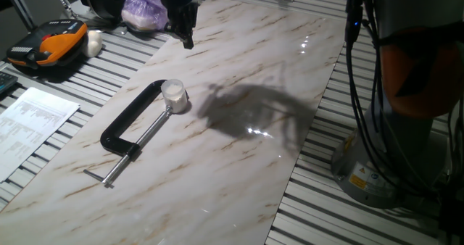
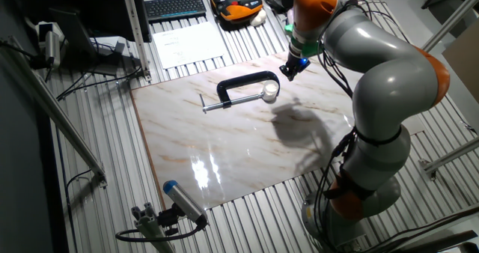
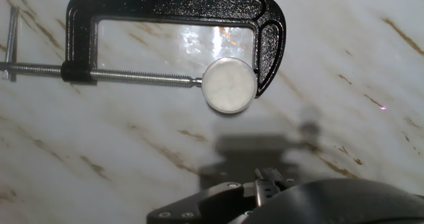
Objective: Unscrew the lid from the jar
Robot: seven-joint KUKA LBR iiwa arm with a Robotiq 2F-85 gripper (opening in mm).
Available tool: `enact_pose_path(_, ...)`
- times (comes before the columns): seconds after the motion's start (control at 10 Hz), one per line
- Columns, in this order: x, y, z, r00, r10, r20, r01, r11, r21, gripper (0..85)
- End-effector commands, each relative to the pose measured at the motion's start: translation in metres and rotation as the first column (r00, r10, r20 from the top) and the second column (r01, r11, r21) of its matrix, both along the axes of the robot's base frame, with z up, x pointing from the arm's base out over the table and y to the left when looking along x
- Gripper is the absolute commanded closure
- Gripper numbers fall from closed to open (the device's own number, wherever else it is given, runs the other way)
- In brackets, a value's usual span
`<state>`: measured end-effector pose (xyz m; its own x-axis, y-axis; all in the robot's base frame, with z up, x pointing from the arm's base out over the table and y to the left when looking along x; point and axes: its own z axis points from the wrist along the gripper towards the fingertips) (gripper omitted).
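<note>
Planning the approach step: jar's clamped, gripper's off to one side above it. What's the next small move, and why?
Probably shift the gripper sideways until it is over the lid, then descend. The jar sits pinched in the black C-clamp, lid on and untouched, and the hand view shows the lid above frame centre, so the fingers are not yet aligned with it.

Grey rounded arm (image 2: pixel 389 73), orange joint bands, black claw (image 1: pixel 186 29), black cables

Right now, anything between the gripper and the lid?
No. The gripper hangs above the table; below it only bare marble leads to the lid, per one fixed view.
</note>
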<state>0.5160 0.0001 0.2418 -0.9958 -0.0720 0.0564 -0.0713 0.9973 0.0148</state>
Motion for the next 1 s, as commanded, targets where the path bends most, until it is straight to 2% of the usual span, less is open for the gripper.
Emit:
enact_pose_path(0.0,0.0003,0.000,0.000,1.000,0.000,0.003,0.000,1.000,0.001,85.0)
enact_pose_path(0.3,0.0026,0.000,-0.004,1.000,-0.001,0.012,0.001,1.000,0.001,85.0)
enact_pose_path(0.9,0.0126,0.002,-0.024,1.000,-0.008,0.012,0.008,1.000,0.023,85.0)
